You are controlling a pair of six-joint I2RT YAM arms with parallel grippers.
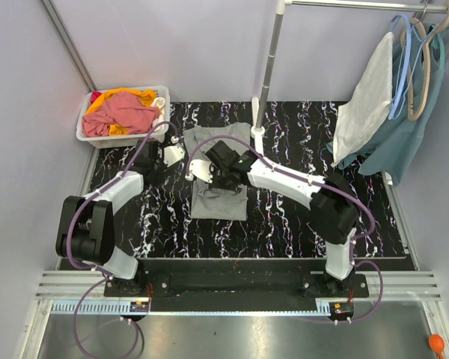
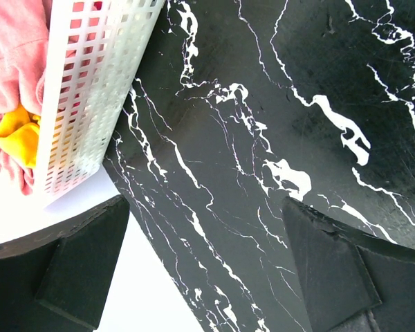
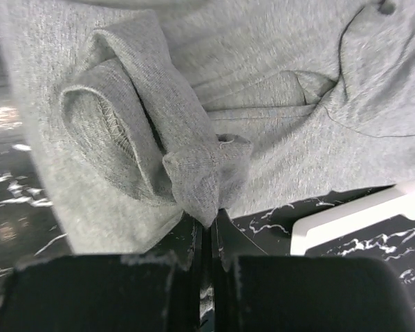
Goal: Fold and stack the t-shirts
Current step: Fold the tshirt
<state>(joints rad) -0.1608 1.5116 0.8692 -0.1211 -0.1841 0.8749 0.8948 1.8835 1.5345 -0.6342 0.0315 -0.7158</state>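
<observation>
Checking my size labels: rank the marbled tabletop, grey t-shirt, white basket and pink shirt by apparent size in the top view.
1. marbled tabletop
2-3. grey t-shirt and white basket, too alike to rank
4. pink shirt, in the basket

A robot lab test cell: plain walls (image 1: 209, 45), aluminium rail base (image 1: 67, 286), clothes rack (image 1: 269, 60) standing on a marbled table (image 1: 284, 224).

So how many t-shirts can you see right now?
3: a grey t-shirt on the table, pinched by the right gripper, and a pink-red shirt and an orange shirt heaped in the white basket, far left. Others may lie hidden underneath.
</observation>
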